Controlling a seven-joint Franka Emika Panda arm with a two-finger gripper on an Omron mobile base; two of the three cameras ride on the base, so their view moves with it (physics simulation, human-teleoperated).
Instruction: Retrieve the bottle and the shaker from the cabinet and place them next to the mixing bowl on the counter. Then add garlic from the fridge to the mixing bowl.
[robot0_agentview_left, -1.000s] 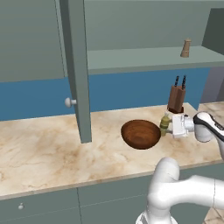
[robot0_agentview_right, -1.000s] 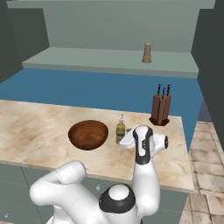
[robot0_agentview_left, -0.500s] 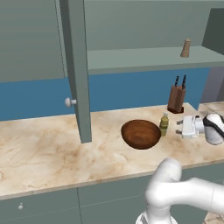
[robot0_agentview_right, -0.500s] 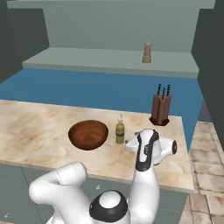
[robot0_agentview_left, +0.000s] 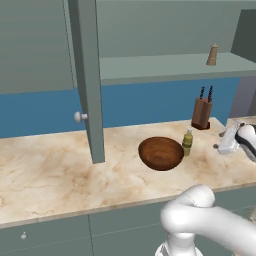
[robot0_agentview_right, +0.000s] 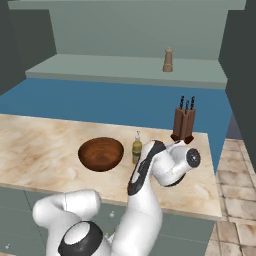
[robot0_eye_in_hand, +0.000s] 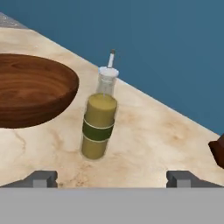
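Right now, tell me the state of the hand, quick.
Hand: open and empty, fingertips spread wide, apart from the small amber-yellow bottle with the dark green label band standing upright on the beige marble counter.

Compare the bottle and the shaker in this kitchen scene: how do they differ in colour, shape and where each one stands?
The bottle is amber-yellow with a green band and thin white cap; the shaker is plain tan with a rounded top. The bottle stands on the counter beside the mixing bowl; the shaker stands on the cabinet shelf. Both are upright.
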